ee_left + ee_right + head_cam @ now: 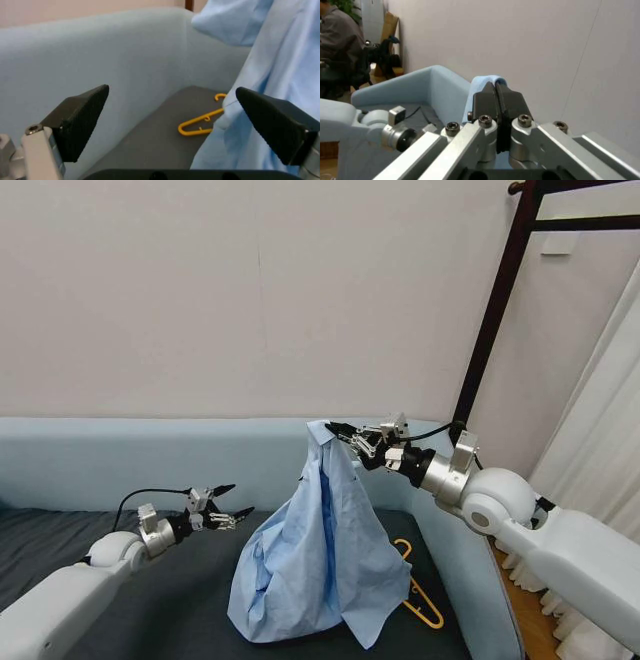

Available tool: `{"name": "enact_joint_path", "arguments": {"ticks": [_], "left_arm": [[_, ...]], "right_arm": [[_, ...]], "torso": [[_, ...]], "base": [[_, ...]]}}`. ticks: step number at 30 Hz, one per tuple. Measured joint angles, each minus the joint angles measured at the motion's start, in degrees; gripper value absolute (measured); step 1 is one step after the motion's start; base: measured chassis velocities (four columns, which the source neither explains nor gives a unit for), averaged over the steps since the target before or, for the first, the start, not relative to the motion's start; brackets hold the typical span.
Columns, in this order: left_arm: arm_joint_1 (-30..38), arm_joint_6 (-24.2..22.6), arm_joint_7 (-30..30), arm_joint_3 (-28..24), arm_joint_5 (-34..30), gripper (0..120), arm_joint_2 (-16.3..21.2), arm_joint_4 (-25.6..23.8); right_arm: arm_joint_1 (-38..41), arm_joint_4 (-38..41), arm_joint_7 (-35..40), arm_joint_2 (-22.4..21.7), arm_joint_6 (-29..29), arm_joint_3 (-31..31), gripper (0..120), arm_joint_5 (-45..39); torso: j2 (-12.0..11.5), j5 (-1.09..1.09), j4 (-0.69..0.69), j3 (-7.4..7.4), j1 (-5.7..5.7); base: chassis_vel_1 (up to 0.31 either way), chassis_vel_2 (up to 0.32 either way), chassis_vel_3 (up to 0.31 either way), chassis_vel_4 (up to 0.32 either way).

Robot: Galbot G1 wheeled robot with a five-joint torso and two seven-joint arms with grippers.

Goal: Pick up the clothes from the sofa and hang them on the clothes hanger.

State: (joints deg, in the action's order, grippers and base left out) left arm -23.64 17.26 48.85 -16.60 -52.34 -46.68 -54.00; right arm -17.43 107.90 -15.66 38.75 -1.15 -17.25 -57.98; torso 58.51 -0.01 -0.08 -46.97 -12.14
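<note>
Two fingers of the right gripper (335, 430) pinch shut on the collar of the blue shirt (315, 560), which hangs straight down from them, its hem bunched on the sofa seat (60, 530). The left gripper (225, 503), spread wide and empty, hovers near the shirt's left side. The yellow hanger (425, 605) lies on the seat beyond the shirt, under the right arm.

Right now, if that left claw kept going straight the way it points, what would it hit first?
Probably the hanging blue shirt, brushing one open finger; the left gripper aims just beside it, toward the yellow hanger on the sofa. Depth is unclear.
</note>
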Motion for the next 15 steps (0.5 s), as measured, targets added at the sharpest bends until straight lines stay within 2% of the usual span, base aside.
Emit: {"name": "enact_joint_path", "arguments": {"ticks": [2,3,6,15], "left_arm": [[2.82,-1.37,2.01,-2.22,-0.21,97,-2.39,3.83],[2.82,-1.37,2.01,-2.22,-0.21,97,-2.39,3.83],[5.02,-2.75,5.41,-4.32,0.4,100,-5.49,7.46],[3.26,-3.54,7.15,-5.77,1.18,100,-7.5,7.01]], "right_arm": [[-0.36,0.48,0.03,-0.53,-0.1,0.48,0,-0.23],[-0.36,0.48,0.03,-0.53,-0.1,0.48,0,-0.23],[-0.49,1.01,0.17,-1.59,-0.15,0.83,0,-0.49],[-0.76,1.59,0.39,-2.71,-0.16,1.12,0,-0.76]], "torso": [[0.0,0.03,0.02,0.0,0.0],[0.0,0.03,0.02,0.0,0.0],[0.0,0.0,0.01,0.0,-0.01],[0.0,0.0,0.02,0.01,0.0]], "base": [[0.0,0.0,0.0,0.0],[0.0,0.0,0.0,0.0],[0.0,0.0,0.0,0.0],[0.0,0.0,0.0,0.0]]}}
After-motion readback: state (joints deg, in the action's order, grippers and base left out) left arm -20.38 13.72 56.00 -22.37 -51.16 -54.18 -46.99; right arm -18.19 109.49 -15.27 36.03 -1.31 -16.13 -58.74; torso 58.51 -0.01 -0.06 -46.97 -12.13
